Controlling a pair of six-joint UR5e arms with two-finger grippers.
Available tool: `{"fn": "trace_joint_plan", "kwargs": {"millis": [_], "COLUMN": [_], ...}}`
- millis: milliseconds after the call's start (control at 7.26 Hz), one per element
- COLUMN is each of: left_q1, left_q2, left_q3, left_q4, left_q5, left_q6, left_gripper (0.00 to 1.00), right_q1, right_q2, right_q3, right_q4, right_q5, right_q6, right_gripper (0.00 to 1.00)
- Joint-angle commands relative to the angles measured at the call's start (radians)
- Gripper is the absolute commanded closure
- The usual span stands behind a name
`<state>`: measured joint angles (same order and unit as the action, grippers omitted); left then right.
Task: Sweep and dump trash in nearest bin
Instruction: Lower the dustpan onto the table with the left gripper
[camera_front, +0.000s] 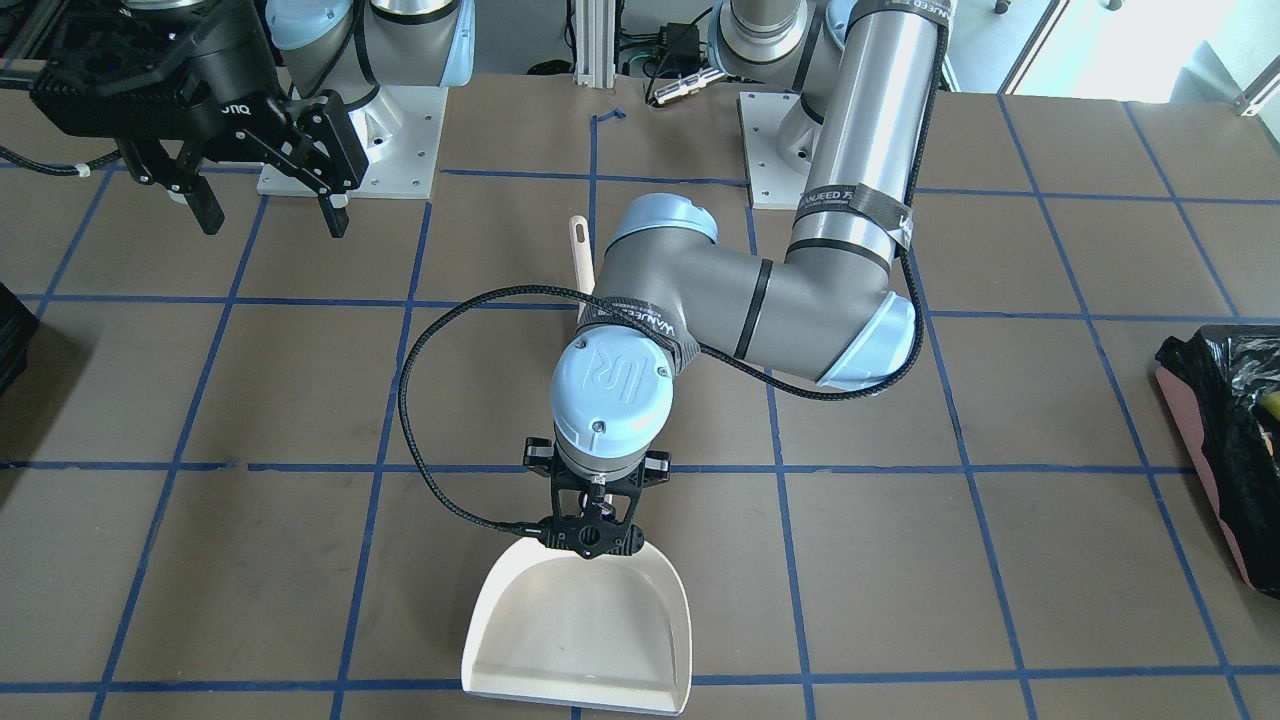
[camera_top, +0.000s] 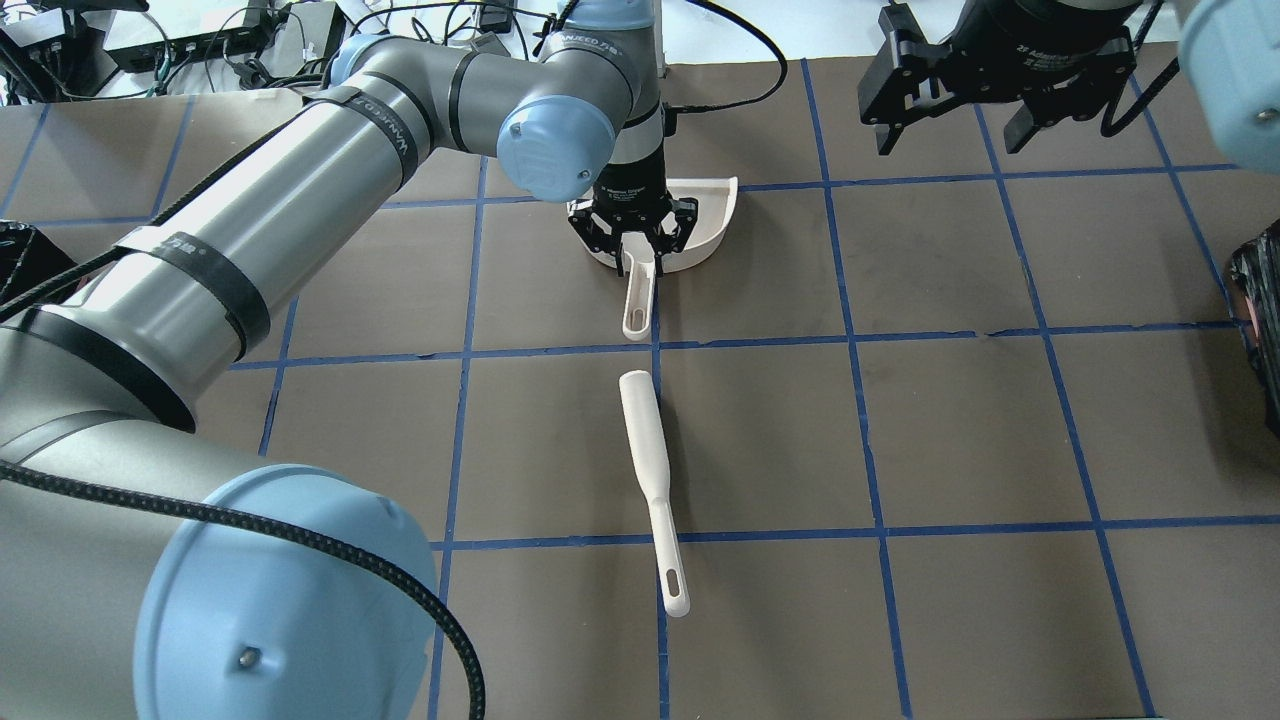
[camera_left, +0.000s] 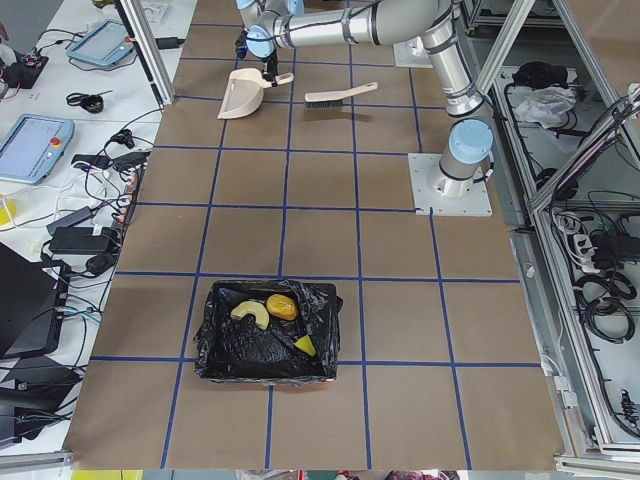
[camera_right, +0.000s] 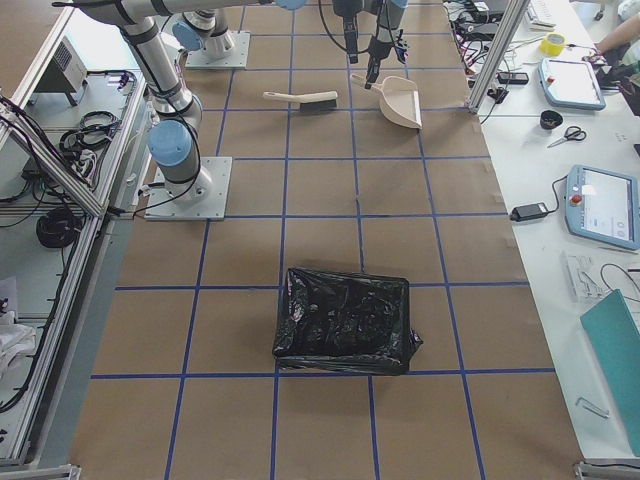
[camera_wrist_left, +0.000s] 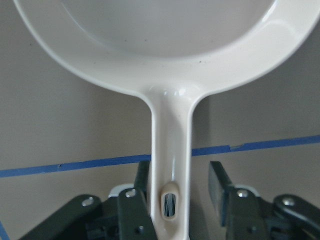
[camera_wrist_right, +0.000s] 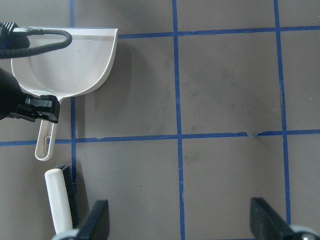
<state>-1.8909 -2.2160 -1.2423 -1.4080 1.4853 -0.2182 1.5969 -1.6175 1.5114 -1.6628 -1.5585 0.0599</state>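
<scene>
The trash (camera_left: 268, 310), yellow and orange lumps, lies inside the bin (camera_left: 215, 345), a black-bagged container whose pink side (camera_front: 1215, 470) shows at the front-facing view's right edge. An empty cream dustpan (camera_front: 575, 630) rests flat on the table. My left gripper (camera_top: 637, 248) is down at its handle (camera_wrist_left: 171, 150), open, one finger on each side and a gap at the right finger. The right gripper (camera_front: 275, 220) hangs high and wide open, holding nothing.
A cream brush (camera_top: 650, 480) lies on the table just behind the dustpan handle, bristles sideways. A second black-bagged container (camera_right: 345, 320) sits toward the robot's right end. Blue tape lines grid the brown tabletop (camera_top: 950, 430).
</scene>
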Motion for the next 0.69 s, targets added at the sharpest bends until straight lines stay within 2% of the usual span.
{"fn": "trace_joint_plan", "kwargs": {"millis": [0,138,413,551], "left_q1": [0.000,0.000,0.001,0.003], "left_q2": [0.004,0.010,0.054,0.085], "left_q3": [-0.016,-0.016,-0.016,-0.023], "left_q4": [0.006,0.006,-0.009,-0.014], "left_q5": [0.001,0.001,0.012,0.050], "left_q6": [0.007,0.010,0.025,0.080], "left_gripper": [0.22,0.11,0.03,0.00], "right_q1": [0.000,0.000,0.000,0.000], "right_q2": [0.001,-0.001,-0.001,-0.001], "right_q3": [0.000,0.000,0.000,0.000], "right_q4": [0.000,0.000,0.000,0.000], "right_q5": [0.000,0.000,0.000,0.000], "right_q6": [0.000,0.000,0.000,0.000], "right_gripper": [0.00,0.00,0.00,0.00]}}
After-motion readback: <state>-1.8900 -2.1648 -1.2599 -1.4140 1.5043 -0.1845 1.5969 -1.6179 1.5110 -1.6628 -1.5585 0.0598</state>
